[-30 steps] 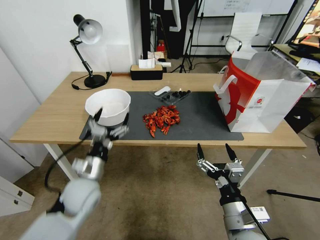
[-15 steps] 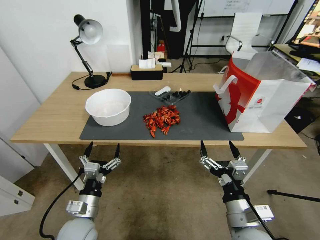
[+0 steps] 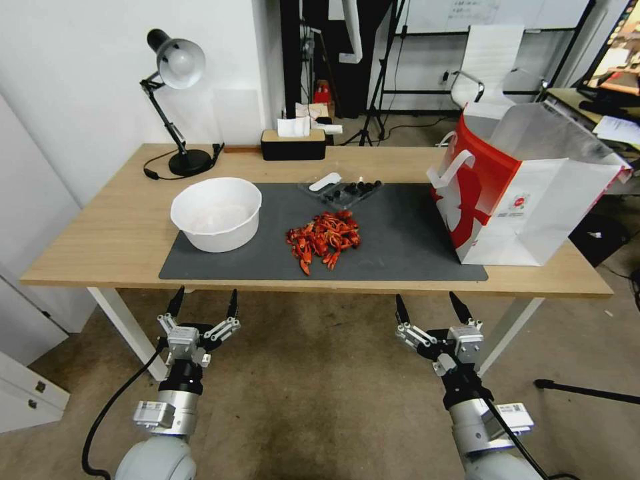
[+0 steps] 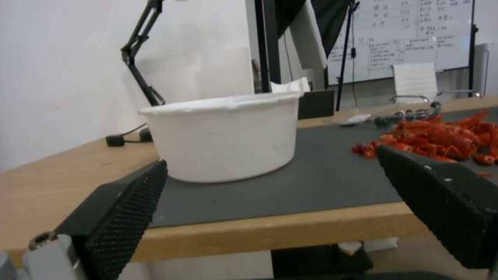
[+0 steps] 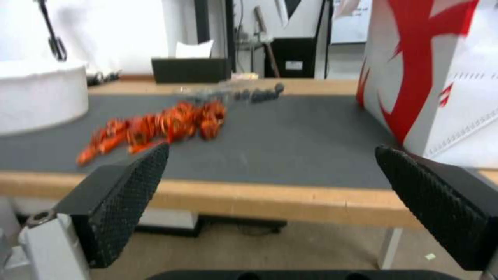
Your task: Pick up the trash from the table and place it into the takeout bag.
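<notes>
Both grippers wide open, below the table's near edge.

Left gripper and right gripper hang over bare floor, clear of the table, holding nothing. Beyond the left gripper, on the mat: white bowl, upright; contents cannot be told. Between the grippers and farther in: red shell pile, loose; behind it a clear tray with dark pieces. Beyond the right gripper: bag, upright, mouth open. At the far edge: lamp, tissue box.
</notes>
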Robot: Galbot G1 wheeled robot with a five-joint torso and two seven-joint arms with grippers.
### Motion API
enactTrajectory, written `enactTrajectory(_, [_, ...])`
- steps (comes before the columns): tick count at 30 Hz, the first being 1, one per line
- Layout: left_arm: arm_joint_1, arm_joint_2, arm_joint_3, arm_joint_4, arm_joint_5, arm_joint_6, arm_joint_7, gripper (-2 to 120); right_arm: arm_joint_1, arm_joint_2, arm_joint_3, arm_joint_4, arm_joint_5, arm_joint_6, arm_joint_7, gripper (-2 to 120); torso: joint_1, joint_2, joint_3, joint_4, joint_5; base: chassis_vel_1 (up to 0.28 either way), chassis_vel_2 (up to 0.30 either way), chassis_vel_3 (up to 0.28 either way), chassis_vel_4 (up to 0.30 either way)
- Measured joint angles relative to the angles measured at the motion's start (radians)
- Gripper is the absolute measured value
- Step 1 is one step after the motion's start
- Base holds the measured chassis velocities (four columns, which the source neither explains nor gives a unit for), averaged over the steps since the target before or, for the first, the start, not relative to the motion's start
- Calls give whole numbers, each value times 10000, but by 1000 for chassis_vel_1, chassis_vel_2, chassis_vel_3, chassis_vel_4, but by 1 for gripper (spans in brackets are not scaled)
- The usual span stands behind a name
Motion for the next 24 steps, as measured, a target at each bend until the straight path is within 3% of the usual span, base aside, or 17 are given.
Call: enactTrajectory(24, [-47, 39, -31, 271, -219, -140, 217, 100, 77, -51, 63, -267, -143, -11, -225, 100, -1, 0, -1, 1, 0, 0, 0, 0, 0])
